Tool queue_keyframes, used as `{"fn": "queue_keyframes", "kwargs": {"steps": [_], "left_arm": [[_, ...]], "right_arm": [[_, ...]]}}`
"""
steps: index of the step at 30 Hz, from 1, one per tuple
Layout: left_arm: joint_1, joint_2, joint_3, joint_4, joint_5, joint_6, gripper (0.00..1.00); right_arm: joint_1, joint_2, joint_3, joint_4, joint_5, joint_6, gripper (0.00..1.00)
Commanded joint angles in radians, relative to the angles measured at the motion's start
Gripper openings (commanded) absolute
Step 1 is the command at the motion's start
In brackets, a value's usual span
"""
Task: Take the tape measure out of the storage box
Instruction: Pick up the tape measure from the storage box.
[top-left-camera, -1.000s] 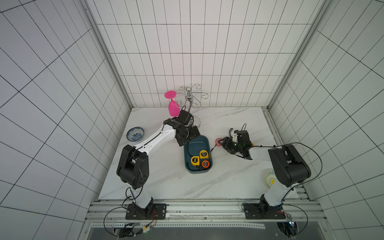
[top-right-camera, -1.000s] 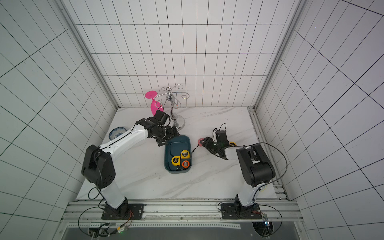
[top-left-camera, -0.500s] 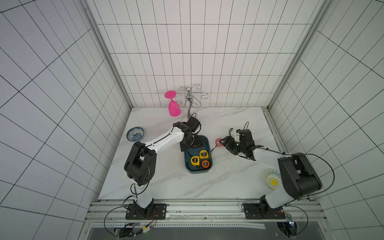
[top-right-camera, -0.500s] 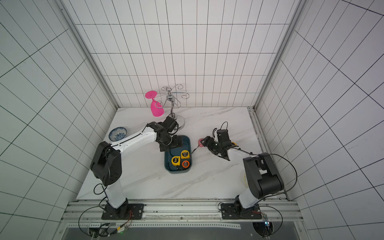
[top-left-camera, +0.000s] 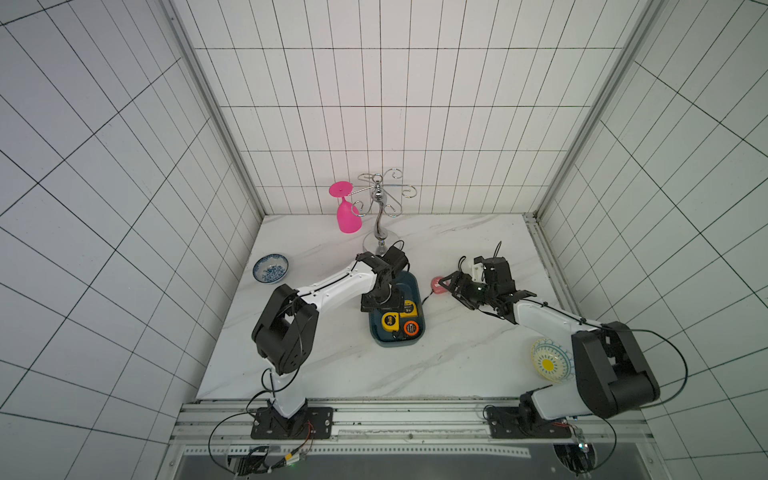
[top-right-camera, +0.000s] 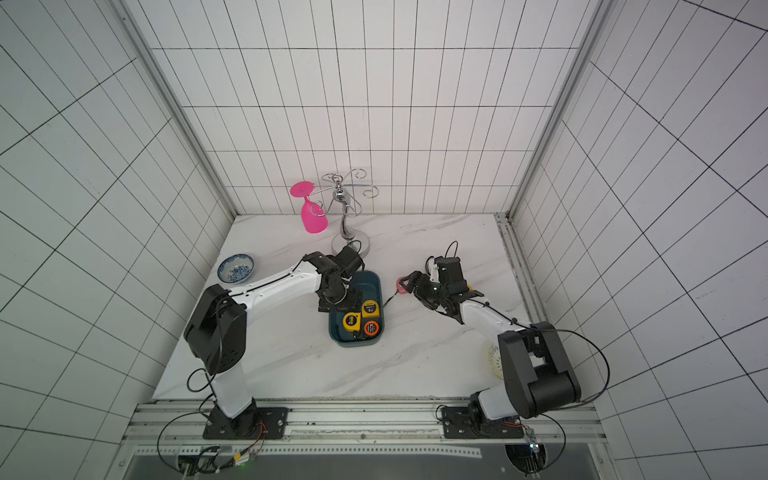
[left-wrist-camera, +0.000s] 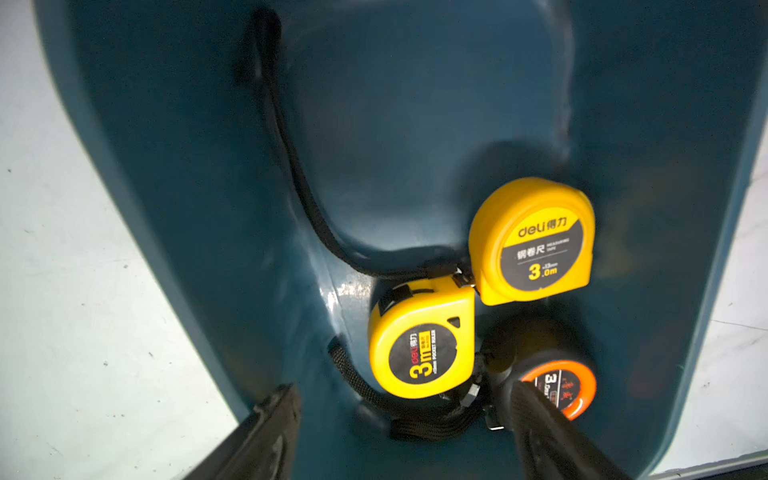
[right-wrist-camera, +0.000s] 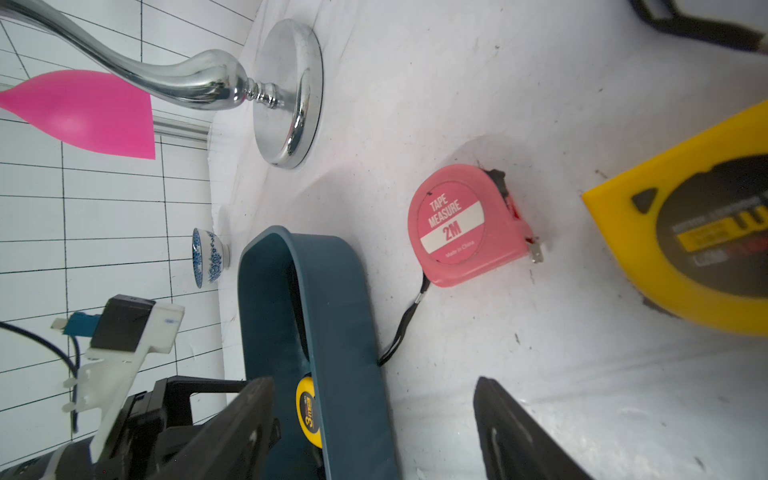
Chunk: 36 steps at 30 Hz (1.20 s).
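Three tape measures (left-wrist-camera: 532, 241) sit bunched at one end of the storage box (left-wrist-camera: 166, 166) — two yellow, one orange. The left claw (left-wrist-camera: 403, 390) hangs above them, fingers (left-wrist-camera: 266, 432) apart, empty. Best to centre on the nearer yellow tape measure (left-wrist-camera: 422, 338), lower both fingers inside the box, clear of the straps (left-wrist-camera: 291, 166) — then close. The right claw (right-wrist-camera: 372, 386) is apart and empty too.

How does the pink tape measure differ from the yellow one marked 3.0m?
The pink tape measure lies on the table outside the storage box; the yellow 3.0m tape measure lies inside it. The pink one's label reads 2M, the yellow one's 3.0m. The pink one's label has a white band; the yellow one's is dark. Both lie flat, label up.
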Motion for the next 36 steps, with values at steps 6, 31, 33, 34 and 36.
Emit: {"fn": "queue_keyframes", "kwargs": {"steps": [6,31,33,34,36], "left_arm": [[-0.019,0.051,0.008,-0.005,-0.040,0.019,0.80],[-0.062,0.143,0.013,0.006,-0.149,-0.042,0.80],[-0.062,0.154,0.013,0.006,-0.154,-0.043,0.80],[-0.061,0.159,0.014,0.005,-0.155,-0.044,0.80],[-0.062,0.163,0.013,0.004,-0.157,-0.049,0.79]], "right_arm": [[-0.006,-0.051,-0.001,-0.059,-0.027,-0.027,0.80],[-0.035,-0.035,-0.004,-0.042,-0.041,-0.035,0.80],[-0.036,-0.031,-0.005,-0.037,-0.042,-0.035,0.80],[-0.038,-0.030,-0.004,-0.034,-0.044,-0.033,0.80],[-0.039,-0.025,-0.004,-0.031,-0.047,-0.033,0.80]]}}
